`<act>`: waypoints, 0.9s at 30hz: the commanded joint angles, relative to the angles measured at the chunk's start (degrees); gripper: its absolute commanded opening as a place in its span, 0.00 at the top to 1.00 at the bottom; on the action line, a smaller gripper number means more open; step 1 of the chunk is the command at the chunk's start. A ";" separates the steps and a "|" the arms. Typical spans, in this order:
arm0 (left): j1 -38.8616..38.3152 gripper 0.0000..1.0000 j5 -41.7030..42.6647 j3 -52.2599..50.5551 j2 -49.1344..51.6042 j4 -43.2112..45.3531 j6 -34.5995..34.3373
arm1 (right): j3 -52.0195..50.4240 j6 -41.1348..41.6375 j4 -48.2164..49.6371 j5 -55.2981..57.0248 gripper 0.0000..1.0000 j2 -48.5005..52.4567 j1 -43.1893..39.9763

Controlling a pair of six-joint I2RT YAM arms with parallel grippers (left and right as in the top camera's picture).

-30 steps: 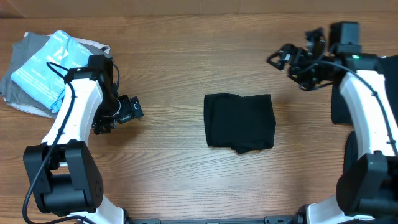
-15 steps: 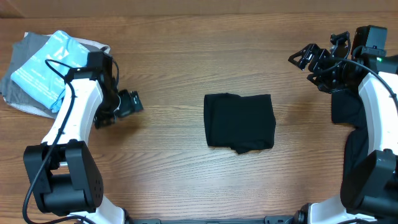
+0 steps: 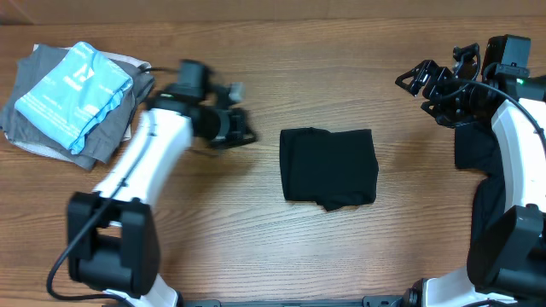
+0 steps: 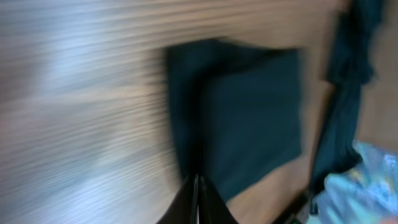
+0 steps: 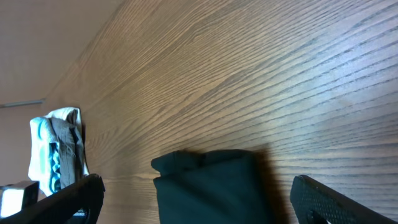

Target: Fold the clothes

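left gripper (image 3: 241,132) swung right, from near the grey and blue pile (image 3: 72,94) to just left of the folded black T-shirt (image 3: 328,166), with bare wood between them. Its jaws were spread a second ago and are now pinched together on nothing. The left wrist view is smeared with motion. right gripper (image 3: 431,81) moved right, toward the table edge, early in that second.

wood table (image 3: 273,60) | folded black T-shirt (image 3: 328,165) centre | grey-blue pile (image 3: 72,98) left
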 commanded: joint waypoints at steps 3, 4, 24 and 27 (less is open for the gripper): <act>-13.09 0.96 4.66 0.72 -1.31 15.17 -8.85 | 0.35 -0.50 0.28 -0.07 0.00 -0.37 0.04; -15.17 0.96 2.99 0.72 -1.25 18.34 -10.56 | 0.35 -0.50 0.28 -0.04 0.00 -0.37 0.04; -30.64 0.96 -0.85 0.72 24.37 38.49 -23.45 | 0.35 -0.50 0.28 -0.04 0.00 -0.37 0.04; -30.49 0.96 3.78 0.72 27.82 38.16 -23.45 | 0.35 -0.50 0.28 -0.07 0.00 -0.37 0.04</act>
